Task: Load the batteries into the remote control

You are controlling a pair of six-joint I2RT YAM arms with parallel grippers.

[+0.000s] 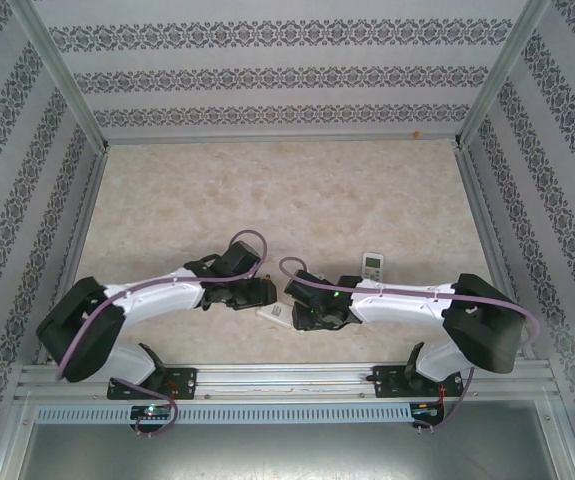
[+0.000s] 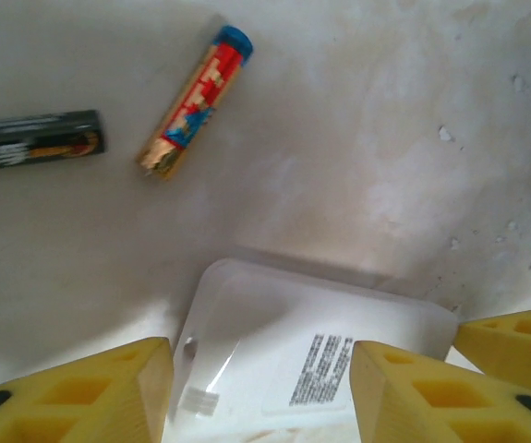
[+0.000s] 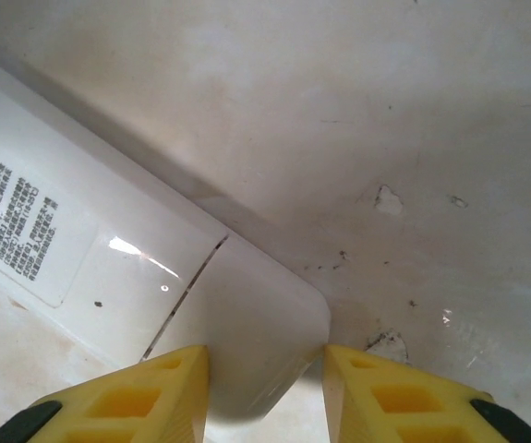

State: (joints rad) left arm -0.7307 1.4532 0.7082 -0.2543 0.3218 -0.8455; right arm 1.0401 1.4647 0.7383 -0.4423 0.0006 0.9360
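I see both arms bent in toward the middle of the tabletop [image 1: 287,190], close to its near edge. A white remote [image 2: 311,341] lies there, back side up, with a small printed label on it.

My left gripper [image 2: 258,369] hangs over one end of this remote. Its yellow fingers [image 2: 71,392] are apart and nothing is held between them.

My right gripper [image 3: 265,369] is at the other end, where a thin line marks the lid. Its fingers [image 3: 126,397] sit on each side of the remote's corner, very close to it. They are not squeezing it yet.

Two batteries lie flat on the tabletop just past the remote. The dark battery [image 2: 34,143] has an orange stripe. The red and blue battery [image 2: 196,101] lies tilted beside it, near but not touching. Neither one is in the remote.

A small remote with a screen [image 1: 373,265] lies farther from the near edge, a little toward the right edge.
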